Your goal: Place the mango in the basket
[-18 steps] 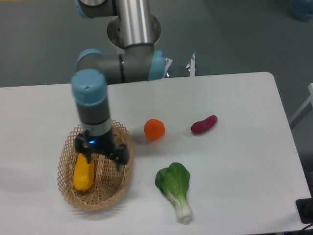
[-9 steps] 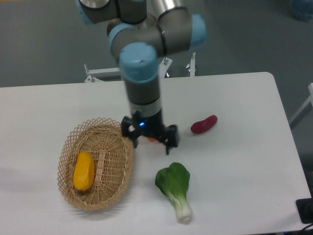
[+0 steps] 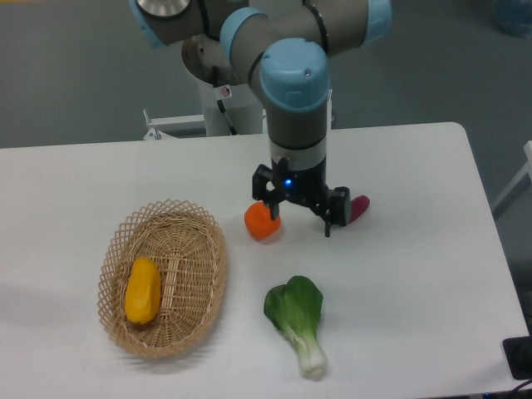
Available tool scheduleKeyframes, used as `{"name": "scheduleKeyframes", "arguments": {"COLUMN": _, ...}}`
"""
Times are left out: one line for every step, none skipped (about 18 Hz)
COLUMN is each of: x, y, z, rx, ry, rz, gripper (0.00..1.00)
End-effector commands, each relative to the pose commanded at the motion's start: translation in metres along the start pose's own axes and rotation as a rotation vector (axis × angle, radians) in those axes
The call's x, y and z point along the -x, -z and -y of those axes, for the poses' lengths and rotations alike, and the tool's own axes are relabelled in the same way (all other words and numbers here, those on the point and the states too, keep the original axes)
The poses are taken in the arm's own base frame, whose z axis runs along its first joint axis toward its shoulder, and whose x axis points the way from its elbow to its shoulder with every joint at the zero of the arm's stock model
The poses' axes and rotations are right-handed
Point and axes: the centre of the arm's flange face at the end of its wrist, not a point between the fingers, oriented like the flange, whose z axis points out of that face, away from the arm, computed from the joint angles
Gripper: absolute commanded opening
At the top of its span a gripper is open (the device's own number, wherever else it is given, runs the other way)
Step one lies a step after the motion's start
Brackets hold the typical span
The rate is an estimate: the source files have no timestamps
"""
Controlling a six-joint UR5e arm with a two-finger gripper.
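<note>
The mango (image 3: pixel 142 290), yellow-orange and oblong, lies inside the oval wicker basket (image 3: pixel 198 249) at the left of the table. My gripper (image 3: pixel 300 218) hangs open and empty well to the right of the basket, above the table between the round orange fruit and the sweet potato. Its two fingers are spread apart with nothing between them.
A round orange fruit (image 3: pixel 261 222) sits just left of the gripper. A dark red sweet potato (image 3: pixel 358 207) lies partly behind its right finger. A green bok choy (image 3: pixel 298 320) lies in front. The table's right edge is further right.
My gripper has left the mango in the basket and moved right across the table, from over the basket to between the orange and the sweet potato.
</note>
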Motion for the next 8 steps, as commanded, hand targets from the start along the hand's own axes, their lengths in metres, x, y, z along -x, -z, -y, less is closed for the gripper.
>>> {"name": "scheduleKeyframes", "arguments": {"x": 0.0007, "y": 0.0, "z": -0.0006, "rx": 0.0, "ry": 0.002, "rz": 0.0, "gripper": 1.0}}
{"name": "scheduleKeyframes", "arguments": {"x": 0.0034, "y": -0.0002, "z": -0.0031, "rx": 0.001, "ry": 0.006, "rz": 0.001, "gripper": 1.0}}
{"name": "scheduleKeyframes", "arguments": {"x": 0.0054, "y": -0.0003, "z": -0.005, "rx": 0.002, "ry": 0.01, "rz": 0.002, "gripper": 1.0}}
{"name": "scheduleKeyframes", "arguments": {"x": 0.0061, "y": -0.0003, "z": -0.0056, "rx": 0.002, "ry": 0.012, "rz": 0.002, "gripper": 1.0}}
{"name": "scheduleKeyframes", "arguments": {"x": 0.0067, "y": -0.0004, "z": -0.0061, "rx": 0.001, "ry": 0.013, "rz": 0.001, "gripper": 1.0}}
{"name": "scheduleKeyframes", "arguments": {"x": 0.0067, "y": -0.0004, "z": -0.0061, "rx": 0.001, "ry": 0.014, "rz": 0.001, "gripper": 1.0}}
{"name": "scheduleKeyframes", "arguments": {"x": 0.0064, "y": -0.0011, "z": -0.0064, "rx": 0.002, "ry": 0.014, "rz": 0.0, "gripper": 1.0}}
{"name": "scheduleKeyframes", "arguments": {"x": 0.0055, "y": -0.0016, "z": -0.0059, "rx": 0.002, "ry": 0.012, "rz": 0.0, "gripper": 1.0}}
